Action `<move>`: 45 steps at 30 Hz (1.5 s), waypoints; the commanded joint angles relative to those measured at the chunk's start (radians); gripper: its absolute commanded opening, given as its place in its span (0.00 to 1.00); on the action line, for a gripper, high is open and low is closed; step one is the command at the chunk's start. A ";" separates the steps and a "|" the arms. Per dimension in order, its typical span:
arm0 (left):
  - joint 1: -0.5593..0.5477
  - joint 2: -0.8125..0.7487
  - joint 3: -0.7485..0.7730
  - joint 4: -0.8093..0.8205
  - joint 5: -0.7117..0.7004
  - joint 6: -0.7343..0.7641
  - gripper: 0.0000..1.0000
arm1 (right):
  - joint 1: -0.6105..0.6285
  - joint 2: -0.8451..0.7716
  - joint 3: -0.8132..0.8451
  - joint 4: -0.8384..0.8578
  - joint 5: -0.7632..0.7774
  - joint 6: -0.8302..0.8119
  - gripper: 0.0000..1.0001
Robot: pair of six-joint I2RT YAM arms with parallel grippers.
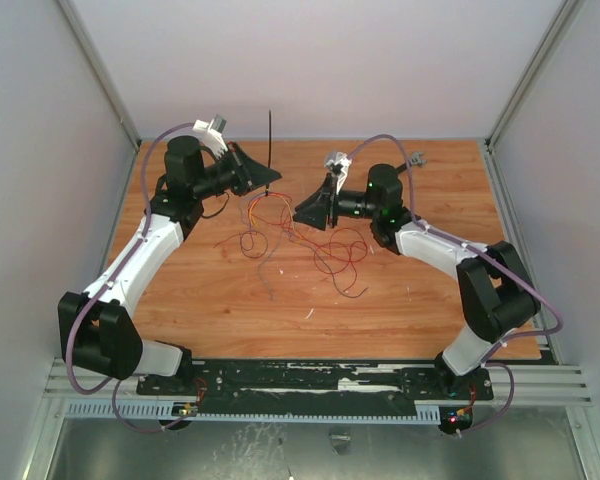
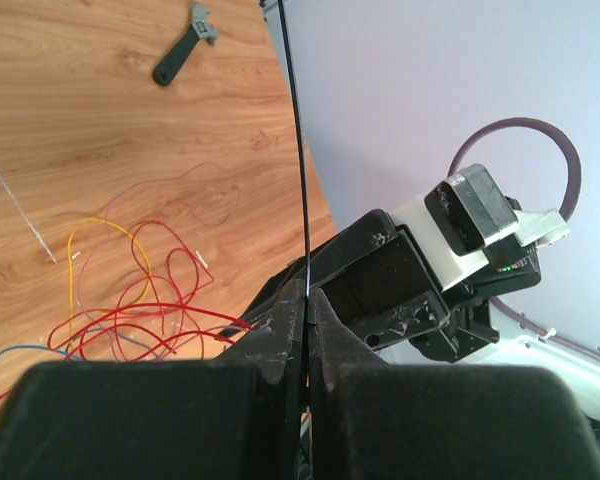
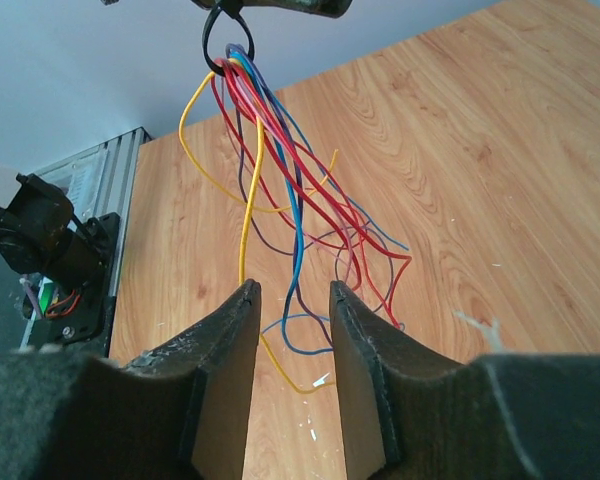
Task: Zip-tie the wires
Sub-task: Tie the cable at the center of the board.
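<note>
My left gripper [image 1: 268,180] is shut on the zip tie [image 1: 270,140], a thin black strip that stands straight up out of the jaws [image 2: 298,150]. Below the grip the zip tie forms a small loop [image 3: 215,40] around the wires [image 3: 280,150]. Those red, yellow, blue and purple strands hang from the loop and spread over the table [image 1: 310,240]. My right gripper [image 1: 300,212] faces the left one from close by, a little lower. It stands open [image 3: 292,288], with the hanging wires beyond its fingertips and nothing between them.
A short black tool with a grey head [image 2: 185,45] lies on the wooden table near the back right [image 1: 415,158]. White walls enclose the table at the back and on both sides. A metal rail [image 1: 320,380] runs along the near edge.
</note>
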 commanded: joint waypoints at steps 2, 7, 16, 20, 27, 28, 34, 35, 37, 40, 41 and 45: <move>0.006 -0.032 0.019 0.019 0.010 0.010 0.00 | 0.018 0.016 0.039 0.009 0.007 -0.006 0.35; 0.006 -0.031 0.015 0.019 0.010 0.008 0.00 | 0.026 0.026 0.047 0.019 0.003 0.004 0.27; 0.021 -0.030 0.013 0.019 0.007 0.013 0.00 | 0.022 0.005 0.045 -0.023 -0.010 -0.016 0.00; 0.051 -0.038 0.013 0.018 0.009 0.016 0.00 | 0.006 -0.032 0.026 -0.086 0.004 -0.056 0.00; 0.075 -0.047 0.007 0.007 0.016 0.025 0.00 | -0.042 -0.079 -0.007 -0.160 0.030 -0.088 0.00; 0.078 -0.048 0.006 0.007 0.017 0.025 0.00 | -0.048 -0.085 -0.010 -0.167 0.033 -0.092 0.00; 0.089 -0.048 0.001 0.012 0.024 0.020 0.00 | -0.066 -0.100 -0.023 -0.146 0.028 -0.072 0.00; 0.089 -0.047 0.000 0.019 0.027 0.015 0.00 | -0.066 -0.094 -0.020 -0.133 0.019 -0.062 0.00; 0.089 -0.044 -0.001 0.025 0.032 0.009 0.00 | -0.064 -0.079 -0.009 -0.132 0.005 -0.055 0.00; 0.090 -0.045 -0.003 0.024 0.032 0.011 0.00 | -0.065 -0.074 0.001 -0.147 0.012 -0.065 0.00; 0.092 -0.045 -0.004 0.024 0.032 0.012 0.00 | -0.066 -0.080 0.003 -0.162 0.029 -0.076 0.00; 0.101 -0.048 -0.002 0.023 0.032 0.011 0.00 | -0.086 -0.097 0.010 -0.238 0.087 -0.115 0.00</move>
